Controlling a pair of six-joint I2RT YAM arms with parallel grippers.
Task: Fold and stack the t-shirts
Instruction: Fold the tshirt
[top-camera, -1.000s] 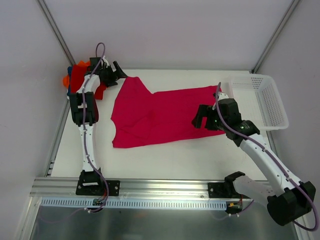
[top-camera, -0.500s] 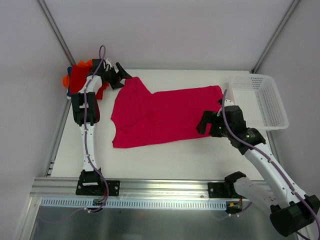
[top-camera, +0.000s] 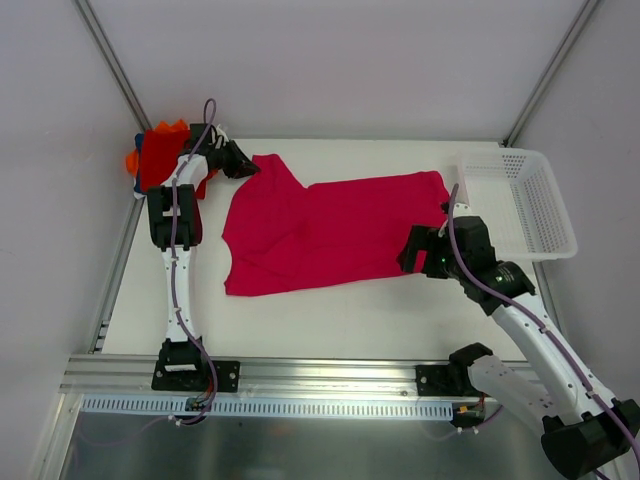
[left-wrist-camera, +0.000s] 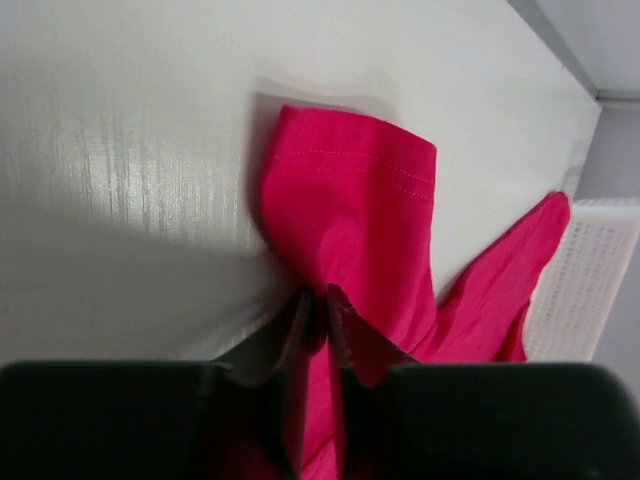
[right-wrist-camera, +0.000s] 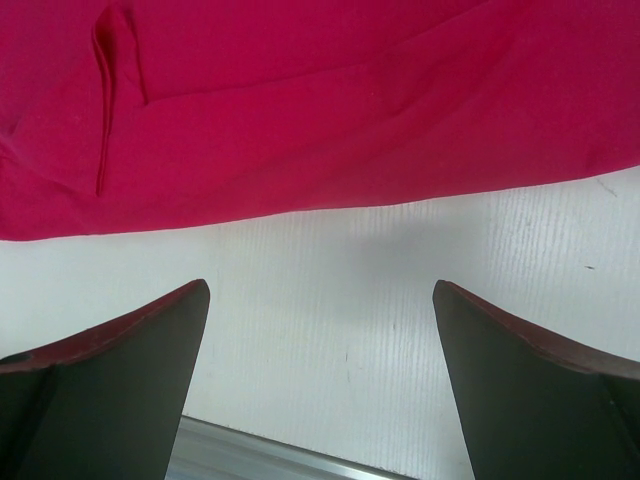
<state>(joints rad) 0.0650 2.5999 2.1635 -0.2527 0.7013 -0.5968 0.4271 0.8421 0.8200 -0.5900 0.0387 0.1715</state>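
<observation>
A crimson-pink t-shirt (top-camera: 320, 230) lies spread flat across the middle of the table. My left gripper (top-camera: 243, 165) is at its far-left sleeve. In the left wrist view the jaws (left-wrist-camera: 318, 305) are shut on a bunched fold of that sleeve (left-wrist-camera: 350, 200). My right gripper (top-camera: 420, 250) stands open at the shirt's right edge. The right wrist view shows its fingers (right-wrist-camera: 320, 300) wide apart over bare table, with the shirt's hem (right-wrist-camera: 300, 100) just beyond them. Other t-shirts, red and orange (top-camera: 155, 155), are piled at the far-left corner behind the left arm.
A white perforated basket (top-camera: 530, 200) sits at the far right of the table, also showing in the left wrist view (left-wrist-camera: 590, 280). The metal rail (top-camera: 320, 375) runs along the near edge by the arm bases.
My left gripper has moved right onto the sleeve and closed on it. My right gripper has shifted slightly right and nearer along the shirt's edge, still open.
</observation>
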